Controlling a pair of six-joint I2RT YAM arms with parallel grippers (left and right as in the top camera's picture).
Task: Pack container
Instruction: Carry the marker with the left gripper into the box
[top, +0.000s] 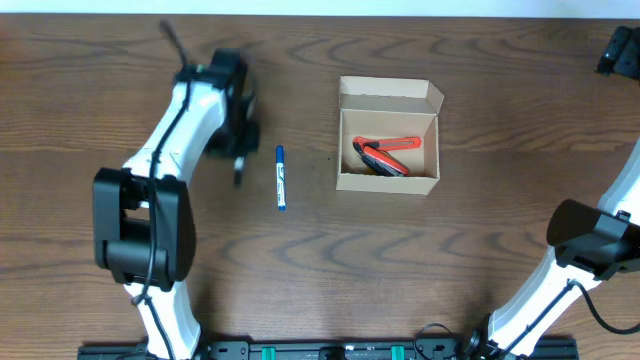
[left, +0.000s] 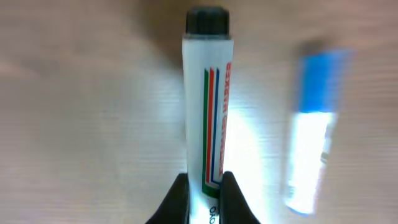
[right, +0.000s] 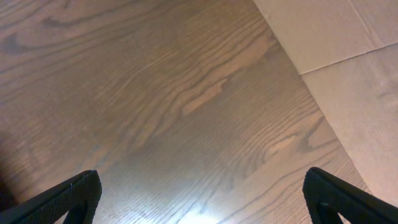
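Observation:
The container (top: 388, 184) is a small tan cardboard box at table centre-right. Its flap lid (top: 388, 95) stands open at the far side. Red-orange items (top: 385, 153) with a dark part lie inside. My left gripper (top: 240, 150) is left of the box and is shut on a white marker with a black cap (left: 208, 93), held between the fingertips (left: 205, 199) over the table. A blue-capped marker (top: 281, 178) lies on the table just right of it, blurred in the left wrist view (left: 314, 130). My right gripper (right: 205, 199) is open and empty at the far right (top: 620, 50).
The brown wood table (top: 450, 250) fills the views. In the right wrist view its edge runs diagonally at the upper right, with a tan surface (right: 336, 37) beyond it. The arm bases (top: 140, 230) stand at the front left and front right (top: 590, 240).

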